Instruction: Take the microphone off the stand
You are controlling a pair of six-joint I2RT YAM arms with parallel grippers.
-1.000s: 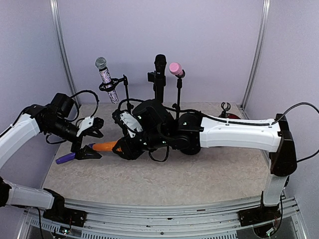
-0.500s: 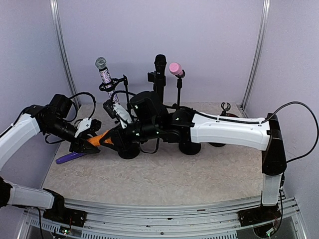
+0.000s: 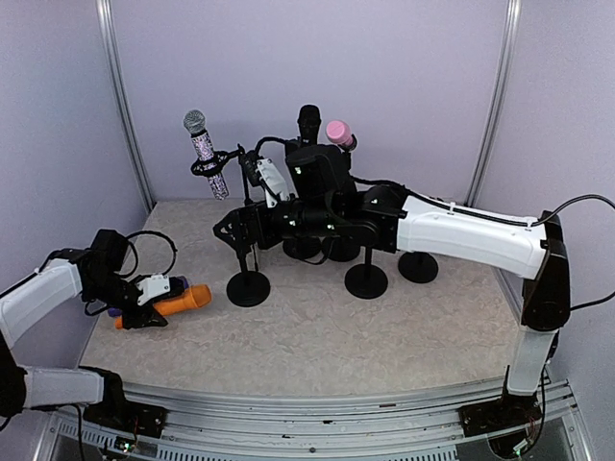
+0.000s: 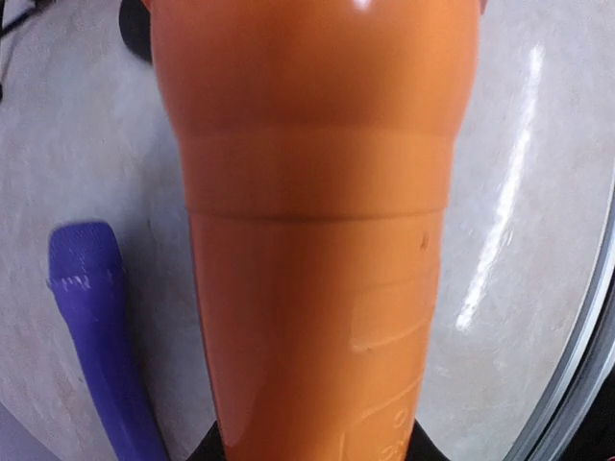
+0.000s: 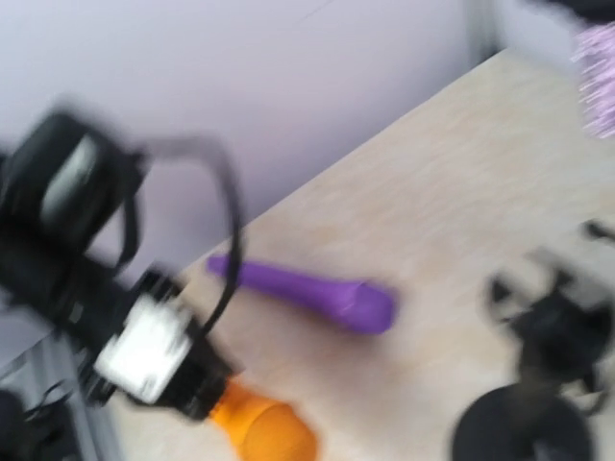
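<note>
Orange mic (image 3: 178, 302) is off any stand, down at 8 o'clock on the table (image 3: 317, 336). It looks to be lying on the surface or just above it; contact is unclear. Left gripper (image 3: 144, 309) is clamped on its handle end, and in the left wrist view the orange body (image 4: 317, 240) fills the frame straight out from the fingers. Purple mic (image 4: 96, 327) lies just beside it on the side toward 9 o'clock, loose.

Right gripper (image 3: 229, 230) hangs at 11 o'clock near a stand pole (image 3: 252, 252), well apart from the orange mic, with nothing visibly in it. How wide its jaws stand I can't tell, since the top view is too small and the wrist view is blurred.

Three mics sit in stands around 12 o'clock: sparkly mic (image 3: 202, 146), black mic (image 3: 308, 120) and pink mic (image 3: 336, 131).

Progress judgement: removal looks done for the orange one. What's left is likely setting it flat, letting go and pulling the arm back. Which stand it came out of I can't tell.
</note>
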